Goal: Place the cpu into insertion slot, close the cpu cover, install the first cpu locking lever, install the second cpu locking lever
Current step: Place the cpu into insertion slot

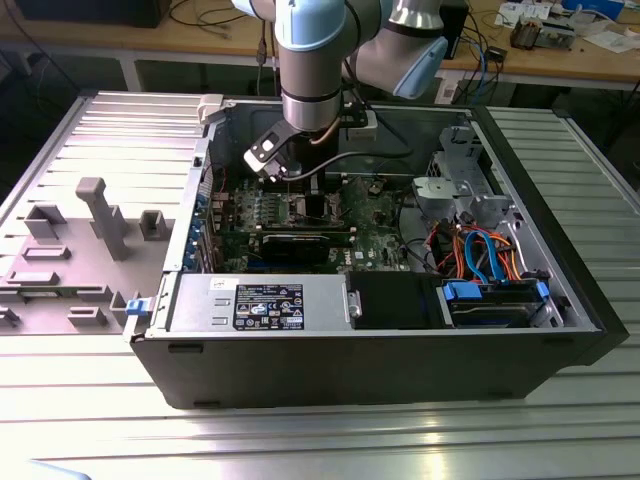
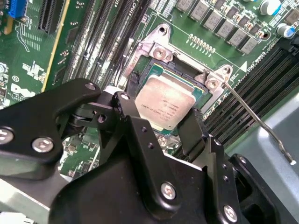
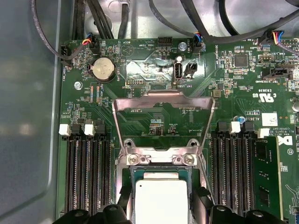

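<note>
Gripper (image 2: 159, 116), jaws flanking cpu (image 2: 166, 100) edges, grip uncertain; cpu at insertion slot (image 2: 180, 73); cpu cover (image 3: 163, 100) standing open; locking lever (image 2: 254, 117) unlatched; closing pending.

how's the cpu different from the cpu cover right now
The cpu is a solid silver-grey square; the cpu cover is a thin frame with the circuit board showing through its cut-out. The cpu lies at the insertion slot; the cpu cover is swung open, away from it. Both are silvery metal.
</note>
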